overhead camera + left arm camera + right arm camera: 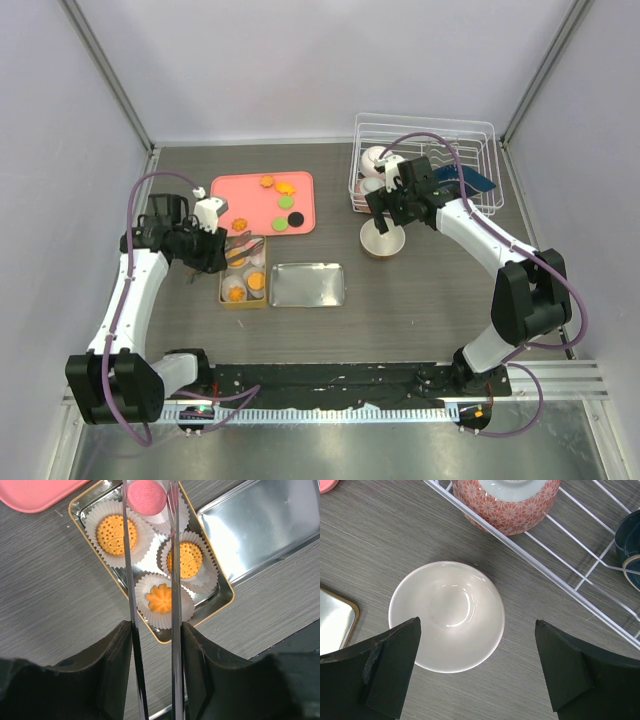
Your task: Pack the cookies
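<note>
My left gripper [154,630] is opening around metal tongs [175,605], and the tongs pinch a pink cookie [146,496] over a white paper cup at the far end of the gold-rimmed tin [220,600]. Three orange cookies [116,531] [184,560] [159,598] lie in paper cups in the tin. In the top view the left gripper [222,250] is at the tin [222,285]. Orange [267,181], green [285,203] and black [296,218] cookies lie on the pink tray [240,200]. My right gripper [476,624] is open and empty above a white bowl [445,615].
The tin's silver lid [308,285] lies right of the tin. A white wire rack [425,160] at the back right holds a red patterned bowl [507,500] and a blue cup [630,545]. The white bowl [383,242] stands just in front of the rack.
</note>
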Controlling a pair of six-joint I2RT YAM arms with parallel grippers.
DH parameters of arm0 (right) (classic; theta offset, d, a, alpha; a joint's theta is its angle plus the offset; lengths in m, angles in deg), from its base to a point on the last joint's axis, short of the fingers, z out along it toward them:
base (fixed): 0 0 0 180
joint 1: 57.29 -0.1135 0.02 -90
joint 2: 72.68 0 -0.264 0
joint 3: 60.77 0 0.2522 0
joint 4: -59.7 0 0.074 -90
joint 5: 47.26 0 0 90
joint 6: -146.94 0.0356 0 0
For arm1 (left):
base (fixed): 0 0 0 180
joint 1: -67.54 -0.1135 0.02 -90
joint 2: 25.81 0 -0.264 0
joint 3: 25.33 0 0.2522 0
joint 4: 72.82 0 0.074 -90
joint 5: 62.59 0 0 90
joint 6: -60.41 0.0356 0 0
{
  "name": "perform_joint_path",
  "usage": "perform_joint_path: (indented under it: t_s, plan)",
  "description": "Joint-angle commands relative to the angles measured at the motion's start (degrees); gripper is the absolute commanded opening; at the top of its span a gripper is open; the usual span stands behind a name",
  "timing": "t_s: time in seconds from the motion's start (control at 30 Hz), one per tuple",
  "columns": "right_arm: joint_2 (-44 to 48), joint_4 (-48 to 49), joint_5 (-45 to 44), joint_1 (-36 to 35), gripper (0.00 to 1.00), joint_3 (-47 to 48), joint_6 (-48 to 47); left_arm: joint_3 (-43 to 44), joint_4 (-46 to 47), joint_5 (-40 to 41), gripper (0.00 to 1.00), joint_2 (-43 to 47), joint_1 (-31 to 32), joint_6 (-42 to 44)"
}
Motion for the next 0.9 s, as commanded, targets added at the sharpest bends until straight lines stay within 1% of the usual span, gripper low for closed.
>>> perform_joint_path:
  t_s: [0.0,0.53,0.87]
  plan:
    - [-0.3,0.7,-0.5,-0.3,1.0,2.3,-0.7,0.2,3.0,-2.2,0.47,0.5,-0.1,-0.3]
    - [-0.5,0.6,-0.5,-0.2,1.0,2.3,-0.8,-0.1,3.5,-2.5,0.48,1.0,-0.1,-0.9]
    - [-0.4,0.5,-0.4,-0.3,1.0,2.4,-0.8,0.1,5.8,-1.0,0.48,5.5,-0.1,-3.4]
